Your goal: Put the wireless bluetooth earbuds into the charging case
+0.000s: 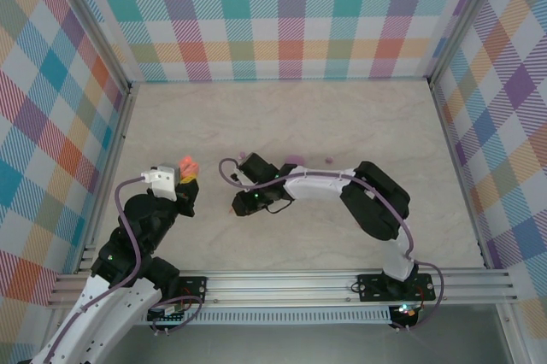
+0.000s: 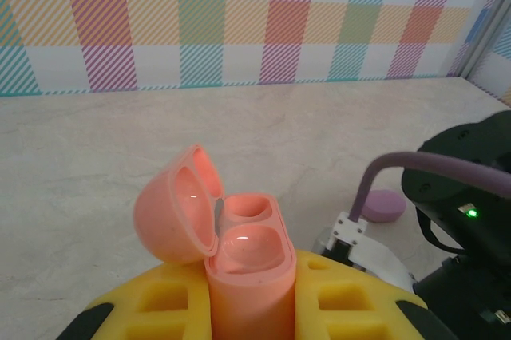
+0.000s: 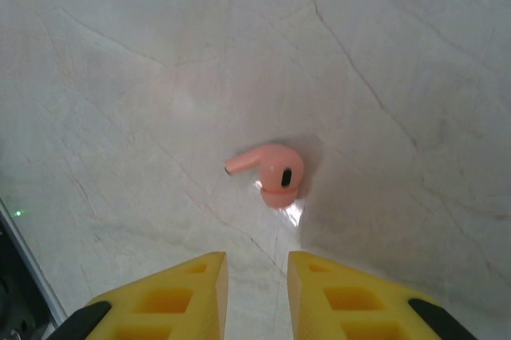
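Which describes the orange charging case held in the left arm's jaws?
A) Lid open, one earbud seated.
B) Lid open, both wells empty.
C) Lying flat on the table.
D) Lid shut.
B: the orange charging case stands clamped between the jaws of the left gripper, its lid swung open and both wells bare.

orange case [image 2: 247,236]: lower body hid btwn left gripper [image 2: 251,276] fingers, base cut by bottom edge. purple case [image 2: 385,205]: edges hid behind cable [image 2: 447,166] + right arm [image 2: 467,148]. top view: same case partly under right arm; purple speck [image 1: 330,160] + smaller speck [image 1: 243,156] too small to id. right gripper [image 3: 257,264] fingers cut by bottom edge, wrist view.
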{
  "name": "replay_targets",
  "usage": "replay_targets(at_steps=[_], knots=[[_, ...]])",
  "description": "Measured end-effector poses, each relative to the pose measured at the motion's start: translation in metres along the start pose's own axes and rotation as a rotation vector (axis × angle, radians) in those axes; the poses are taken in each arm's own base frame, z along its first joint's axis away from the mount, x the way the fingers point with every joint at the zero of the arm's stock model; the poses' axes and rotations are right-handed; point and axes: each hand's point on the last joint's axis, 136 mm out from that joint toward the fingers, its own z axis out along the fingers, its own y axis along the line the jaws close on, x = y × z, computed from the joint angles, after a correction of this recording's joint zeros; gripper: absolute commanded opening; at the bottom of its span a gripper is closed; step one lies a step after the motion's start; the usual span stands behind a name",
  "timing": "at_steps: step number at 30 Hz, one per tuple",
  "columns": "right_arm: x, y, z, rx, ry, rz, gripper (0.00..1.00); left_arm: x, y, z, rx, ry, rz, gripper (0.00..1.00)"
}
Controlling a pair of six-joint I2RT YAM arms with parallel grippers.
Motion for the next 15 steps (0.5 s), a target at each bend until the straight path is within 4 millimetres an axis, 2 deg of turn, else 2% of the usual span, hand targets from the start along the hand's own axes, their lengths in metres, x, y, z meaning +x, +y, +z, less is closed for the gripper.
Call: replay_targets(at_steps=[5, 9, 15], knots=[[-0.016, 0.004, 0.002, 0.014, -0.011, -0.002, 0.31, 0.000, 0.000, 0.000, 0.000, 0.000, 0.000, 0.00], [-0.016, 0.001, 0.006, 0.041, 0.016, 0.006, 0.35, 0.000, 0.000, 0.000, 0.000, 0.000, 0.000, 0.00], [-0.010, 0.004, 0.013, 0.078, 0.053, -0.005, 0.35, 0.000, 0.000, 0.000, 0.000, 0.000, 0.000, 0.00]])
